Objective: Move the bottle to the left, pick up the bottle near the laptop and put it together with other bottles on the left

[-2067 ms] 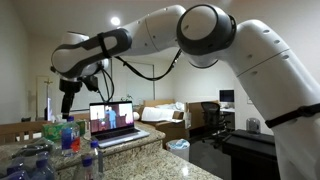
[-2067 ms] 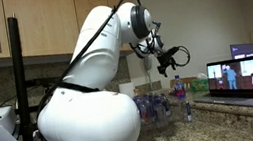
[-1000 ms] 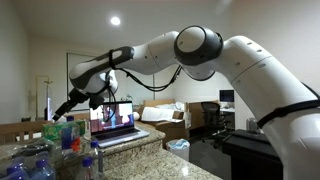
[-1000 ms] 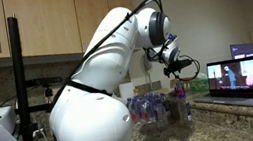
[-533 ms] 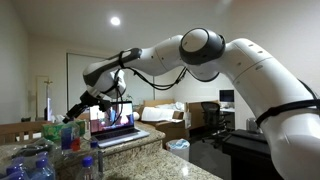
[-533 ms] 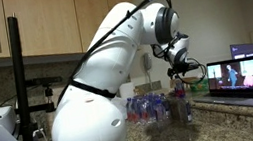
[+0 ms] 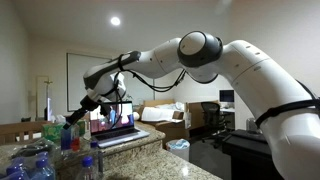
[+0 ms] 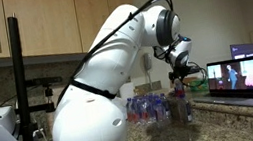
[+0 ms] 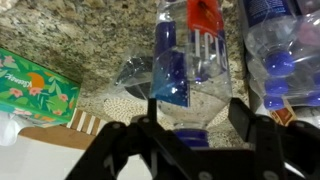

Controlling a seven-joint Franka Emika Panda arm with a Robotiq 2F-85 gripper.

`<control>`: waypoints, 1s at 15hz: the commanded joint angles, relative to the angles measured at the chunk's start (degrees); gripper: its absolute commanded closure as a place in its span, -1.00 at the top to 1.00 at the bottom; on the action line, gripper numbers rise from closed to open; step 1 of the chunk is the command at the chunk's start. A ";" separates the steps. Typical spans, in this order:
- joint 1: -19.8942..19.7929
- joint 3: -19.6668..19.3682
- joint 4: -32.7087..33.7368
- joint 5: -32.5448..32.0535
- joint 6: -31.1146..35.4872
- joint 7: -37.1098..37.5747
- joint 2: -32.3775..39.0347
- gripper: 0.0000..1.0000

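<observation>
The wrist view's top edge cuts off the bottle (image 9: 186, 60), and its left edge the box (image 9: 35, 92). The pincer (image 9: 194, 104) shows as two black fingers.

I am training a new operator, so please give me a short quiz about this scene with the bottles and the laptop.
1. True or false: the hand is shut on the bottle under it.
2. In the wrist view, what lies left of that bottle? A) green box B) mug C) plate
3. Short answer: is the laptop lid open or closed?
Key: 1 false, the hand is open; 2 A; 3 open.
</observation>
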 commanded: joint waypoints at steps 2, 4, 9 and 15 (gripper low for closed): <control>1.29 -1.46 0.22 1.99 0.53 -4.49 -0.22 -0.13; 1.77 -1.92 0.15 1.72 0.47 -4.79 -0.55 -0.25; 2.90 -2.77 -2.75 1.60 1.60 -4.36 -2.80 -0.40; 3.60 -3.19 -5.73 2.09 4.30 -3.34 -4.99 -0.48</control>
